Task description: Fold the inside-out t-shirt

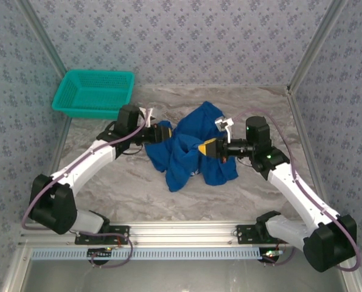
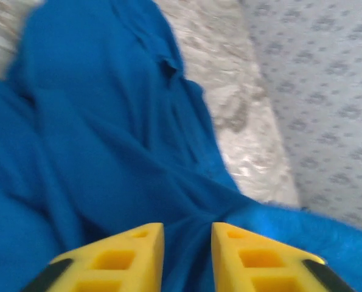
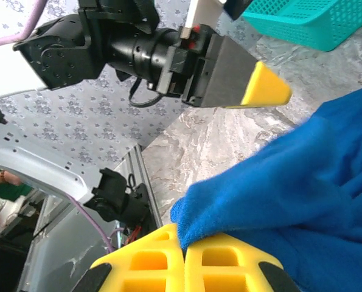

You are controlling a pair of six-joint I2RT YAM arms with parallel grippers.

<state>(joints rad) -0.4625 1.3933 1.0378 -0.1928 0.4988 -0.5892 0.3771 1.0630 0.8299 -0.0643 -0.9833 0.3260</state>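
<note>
blue t-shirt (image 1: 190, 161): 1 | teal basket (image 1: 86, 108): 1 | gripper: 2, left gripper (image 2: 188, 236), right gripper (image 3: 182, 243)

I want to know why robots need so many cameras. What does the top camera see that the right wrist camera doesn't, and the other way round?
Top camera: the whole left arm and right arm, down to their bases, and the whole crumpled blue t-shirt in the middle of the table. Right wrist camera: up close, the right gripper pinching a fold of the t-shirt, jaws shut. Both: the t-shirt, the teal basket, the marble table and the left gripper.
</note>
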